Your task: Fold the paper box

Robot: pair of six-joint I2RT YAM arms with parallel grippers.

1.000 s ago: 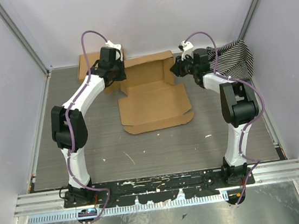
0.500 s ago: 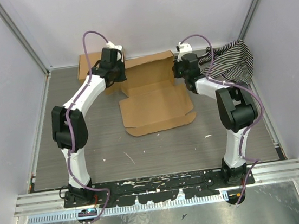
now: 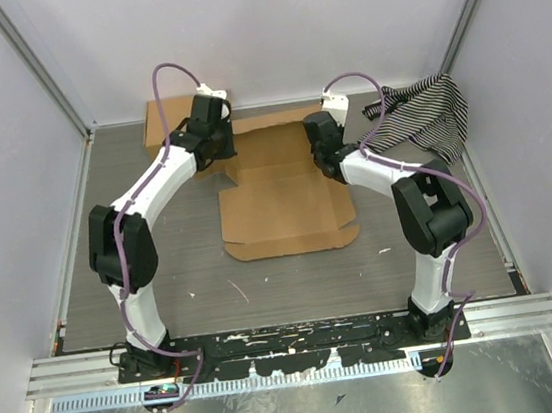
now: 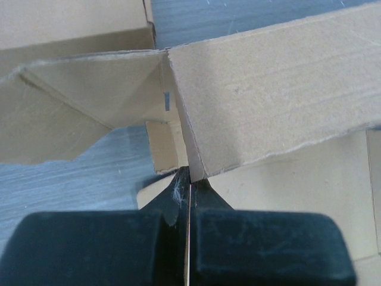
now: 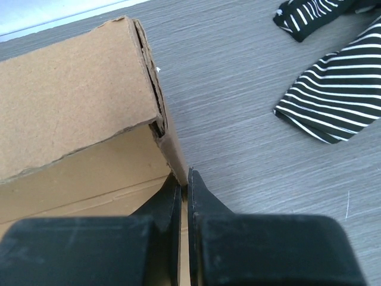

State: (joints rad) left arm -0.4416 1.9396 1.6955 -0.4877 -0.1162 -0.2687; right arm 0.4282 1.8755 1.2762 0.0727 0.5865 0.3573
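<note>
The paper box (image 3: 285, 200) lies in the middle of the table, a brown cardboard sheet with its far walls raised and its wide flap flat toward me. My left gripper (image 3: 216, 141) is at its far left corner. In the left wrist view that gripper (image 4: 189, 179) is shut on the edge of the upright side wall (image 4: 268, 101). My right gripper (image 3: 321, 148) is at the far right corner. In the right wrist view it (image 5: 183, 182) is shut on the thin right side wall (image 5: 169, 146), with the back wall (image 5: 71, 101) standing to the left.
A smaller brown cardboard box (image 3: 160, 120) sits at the back left behind my left gripper; it also shows in the left wrist view (image 4: 71, 24). A black-and-white striped cloth (image 3: 426, 112) lies at the back right, near my right arm (image 5: 333, 101). White walls enclose the table.
My right gripper has moved left and toward me onto the box's right wall and closed on it. The box has shifted slightly left. My left gripper has stayed at the left corner.
</note>
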